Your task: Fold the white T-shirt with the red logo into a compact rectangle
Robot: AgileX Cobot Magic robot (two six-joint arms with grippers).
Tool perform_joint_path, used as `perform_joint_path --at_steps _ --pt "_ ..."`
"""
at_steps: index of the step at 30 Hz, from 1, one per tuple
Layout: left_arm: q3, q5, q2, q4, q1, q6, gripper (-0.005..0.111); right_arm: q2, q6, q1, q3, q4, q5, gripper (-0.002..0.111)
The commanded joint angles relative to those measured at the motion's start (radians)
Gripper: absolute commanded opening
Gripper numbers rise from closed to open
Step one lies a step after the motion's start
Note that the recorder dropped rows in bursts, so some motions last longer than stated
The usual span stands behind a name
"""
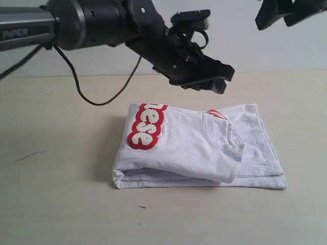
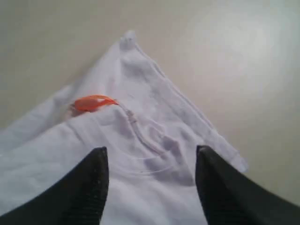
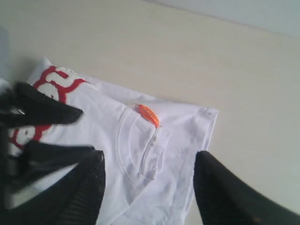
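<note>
The white T-shirt [image 1: 189,148] lies folded into a thick, roughly rectangular stack in the middle of the table. The red logo [image 1: 147,125] shows on its upper layer at the left end, and the collar with its orange neck tag [image 1: 215,113] faces up toward the right. My left gripper [image 1: 212,81] hovers well above the stack's far edge. It is open, and only the collar area [image 2: 140,140] shows between its fingers. My right gripper [image 1: 278,15] hangs high at the upper right, also open, looking down on the collar and tag [image 3: 149,115].
The beige table [image 1: 61,204] extends around the shirt on all sides. A black cable [image 1: 97,99] hangs in a loop under the left arm. The left arm's black body [image 3: 37,112] crosses the right wrist view over the logo.
</note>
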Motion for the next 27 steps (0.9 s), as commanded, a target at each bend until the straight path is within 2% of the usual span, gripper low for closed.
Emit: perform_joint_path --at_steps 1,7,14,18,21,27 --pt "-0.010 0.085 -0.091 0.138 0.065 -0.085 0.054 0.031 -0.009 -0.044 0.123 0.000 -0.116 0.055" --pt "0.093 0.117 -0.203 0.180 0.182 -0.099 0.054 0.174 -0.084 -0.137 0.215 0.151 -0.112 0.055" --pt "0.227 0.053 -0.336 0.182 0.326 -0.067 0.054 0.387 -0.162 -0.141 0.239 0.224 -0.173 0.055" --pt "0.270 0.031 -0.395 0.182 0.406 -0.042 0.054 0.492 -0.269 -0.141 0.239 0.374 -0.195 0.055" --pt "0.280 0.028 -0.409 0.137 0.453 -0.024 0.054 0.533 -0.409 -0.141 0.237 0.526 -0.202 0.055" --pt "0.280 0.030 -0.409 0.093 0.476 0.011 0.054 0.543 -0.484 -0.141 0.237 0.553 -0.289 0.055"
